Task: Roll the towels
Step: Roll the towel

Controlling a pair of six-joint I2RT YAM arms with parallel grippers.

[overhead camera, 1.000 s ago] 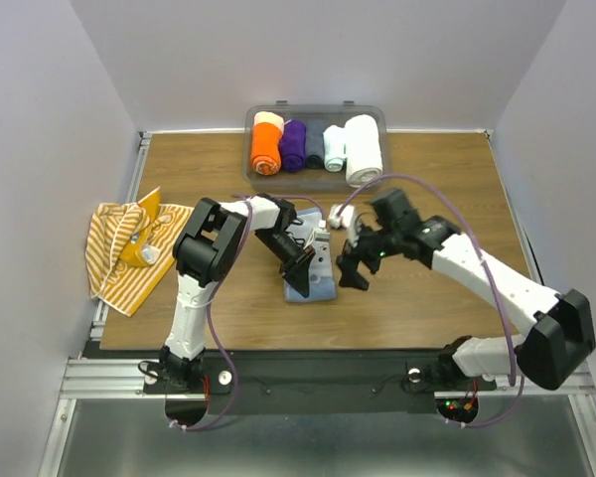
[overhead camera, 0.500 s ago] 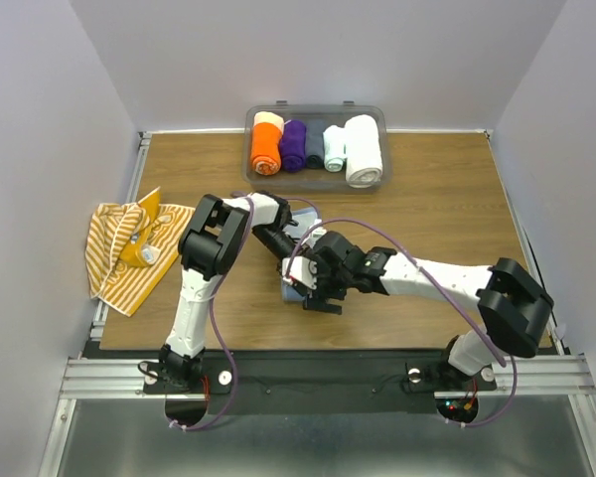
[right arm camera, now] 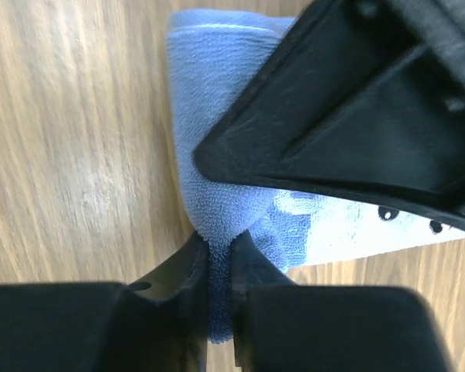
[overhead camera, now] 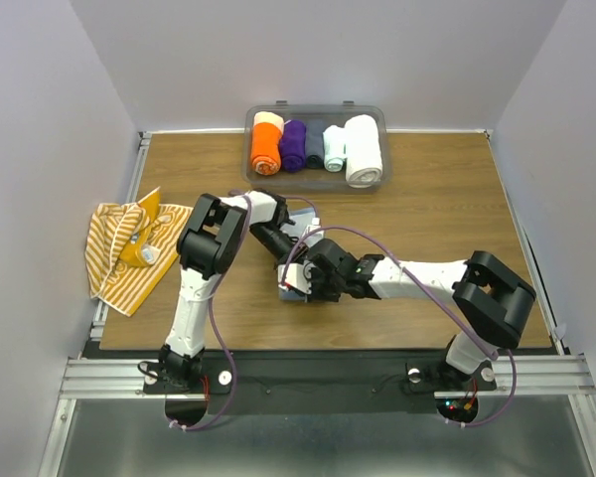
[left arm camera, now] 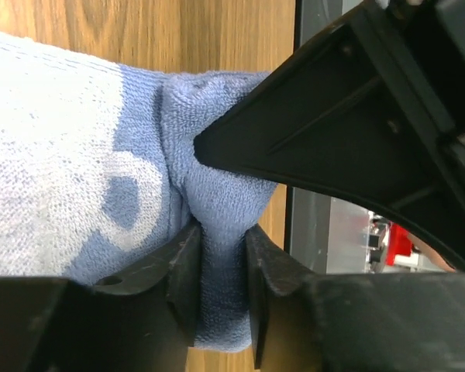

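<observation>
Pale blue towel [left arm camera: 70,147], perhaps white-patterned

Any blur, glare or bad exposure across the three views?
Top external: even diffuse light, sharp, no glare, only soft shadows on the table. Left wrist: pale blue towel weave crisp; left pincer near-black, little detail. Right wrist: towel fold sharp, table grain slightly soft, right pincer underexposed.

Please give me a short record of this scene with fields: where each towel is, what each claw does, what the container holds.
blue towel: middle of the table, under both arms
left claw: opening around a fold of the blue towel
right claw: shut on another fold of the blue towel
striped towel: crumpled at the table's left edge, untouched
bin: far edge; holds an orange roll, purple roll, thick white roll and others
</observation>
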